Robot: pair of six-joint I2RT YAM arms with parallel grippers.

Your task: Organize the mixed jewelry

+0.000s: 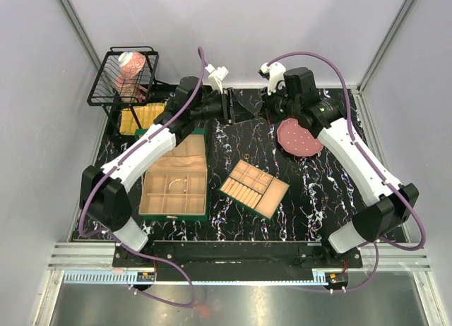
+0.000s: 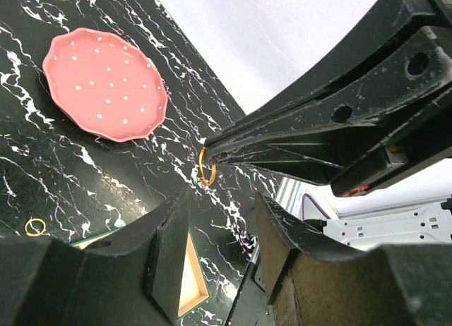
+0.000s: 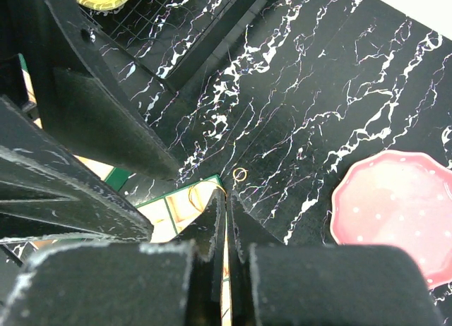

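Jaws of the right claw [image 2: 209, 151] are pressing shut on a gold hoop [image 2: 206, 167], pinching the thin wire at the very tips, so that the hoop is hanging just below them and above the black marbled table [image 3: 339, 72]. The left claw [image 2: 222, 199] is facing it tip to tip. Its jaws are standing apart with nothing between them, and the gold hoop is sitting just ahead of their gap, not touching either finger.

A small gold ring [image 3: 240, 175] is lying flat on the table just beyond the right claw's tips, apart from the held hoop. The pink dotted plate [image 2: 106, 82] is resting on the table to the right of the right claw. From the left claw it is lying farther out and to the left, past the hoop. No jewelry is showing on its visible part.

In the right wrist view, a corner of the green-edged tray [image 1: 173, 216] with beige compartments is showing just under the right claw's tips. In the top view the green box is sitting open, well back from both claws towards the arm bases and under the left arm. The beige compartment tray [image 1: 256, 188] is lying beside it, nearer the right arm. A black wire basket [image 1: 106, 75] is standing off to the left of the left claw, at the table's far corner.
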